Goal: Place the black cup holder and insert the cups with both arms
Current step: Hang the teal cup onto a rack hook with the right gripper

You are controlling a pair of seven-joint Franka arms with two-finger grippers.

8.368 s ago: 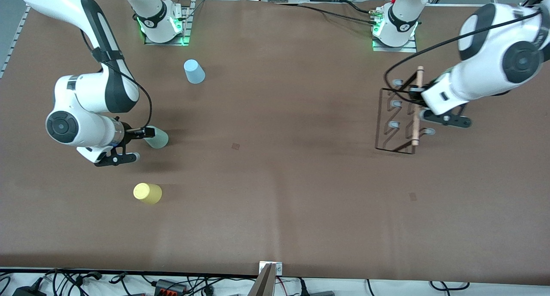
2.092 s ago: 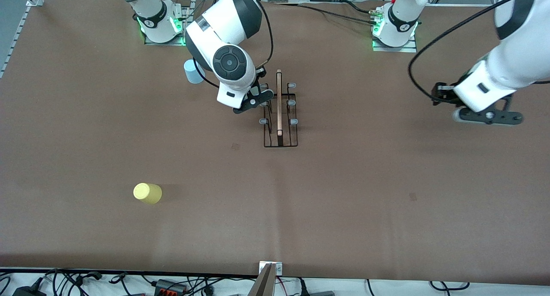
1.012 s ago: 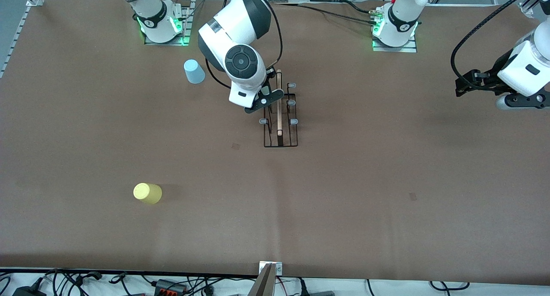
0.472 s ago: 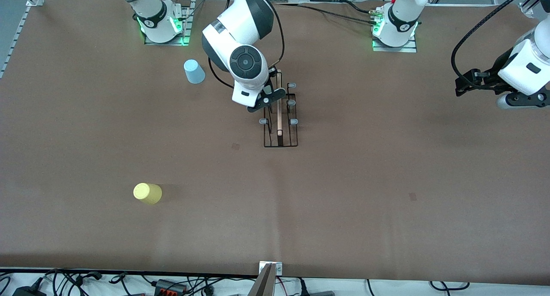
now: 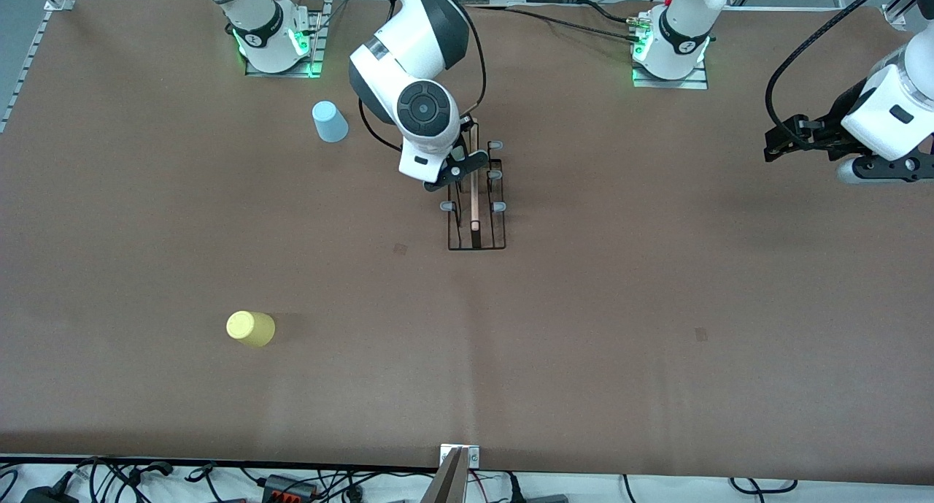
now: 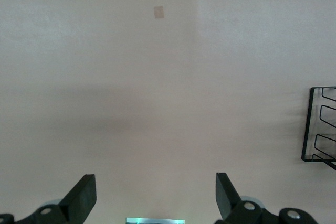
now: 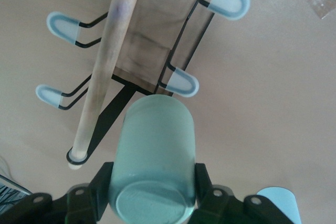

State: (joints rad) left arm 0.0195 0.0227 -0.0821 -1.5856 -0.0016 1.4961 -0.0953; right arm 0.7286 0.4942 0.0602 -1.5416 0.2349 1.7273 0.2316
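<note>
The yellow cup [image 5: 250, 328] stood alone on the brown table [image 5: 584, 342], toward the right arm's end and nearer the front camera than every other item, well apart from both grippers. The light blue cup [image 5: 330, 122] stood mouth down near the right arm's base, a short way from the right gripper [image 5: 456, 169] on its base side; its rim also showed at the edge of the right wrist view [image 7: 278, 203].

The right gripper was over the black cup holder [image 5: 476, 196], at the end of the rack farthest from the front camera. Its fingers [image 7: 100, 187] were clamped on the pale mint green cup [image 7: 152, 161], one on each side of the cup's wall. The cup was held with its closed base toward the wrist camera and its mouth toward the rack. In the right wrist view the cup overlapped one pale-tipped prong [image 7: 181, 83], just beside the wooden rod [image 7: 107, 61]; whether the prong had entered the cup could not be told.

The cup holder stood upright on its rectangular base at mid-table, with no cup seated on any visible prong.

The left gripper [image 5: 839, 156] hung over bare table at the left arm's end, well apart from the rack, jaws spread wide and holding nothing, the arm waiting.
</note>
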